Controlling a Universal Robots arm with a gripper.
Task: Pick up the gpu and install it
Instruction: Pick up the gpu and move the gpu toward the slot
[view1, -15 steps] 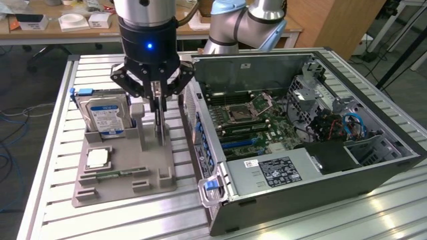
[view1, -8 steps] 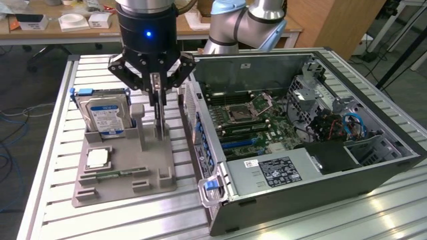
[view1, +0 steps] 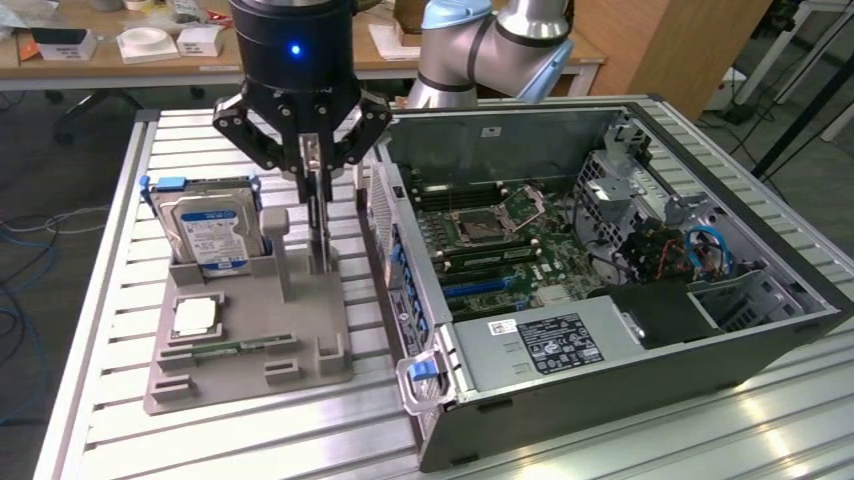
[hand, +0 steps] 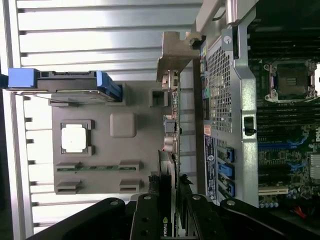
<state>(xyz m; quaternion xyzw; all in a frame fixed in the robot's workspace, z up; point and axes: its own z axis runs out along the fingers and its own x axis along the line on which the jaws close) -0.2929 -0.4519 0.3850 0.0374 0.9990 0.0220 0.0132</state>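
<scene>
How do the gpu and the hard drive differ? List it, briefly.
1. The gpu is a thin dark card; the drive is a boxy silver block with a blue label.
2. The claw is releasing the gpu; nothing touches the drive.
3. The gpu has a metal bracket at one end; the drive carries blue rails on its sides.
Shared: both stand upright in the grey holder.

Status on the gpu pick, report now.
Gripper jaws opening around the gpu. Gpu upright at the grey holder, beside the open case. Hard drive stands apart in the same holder.
</scene>
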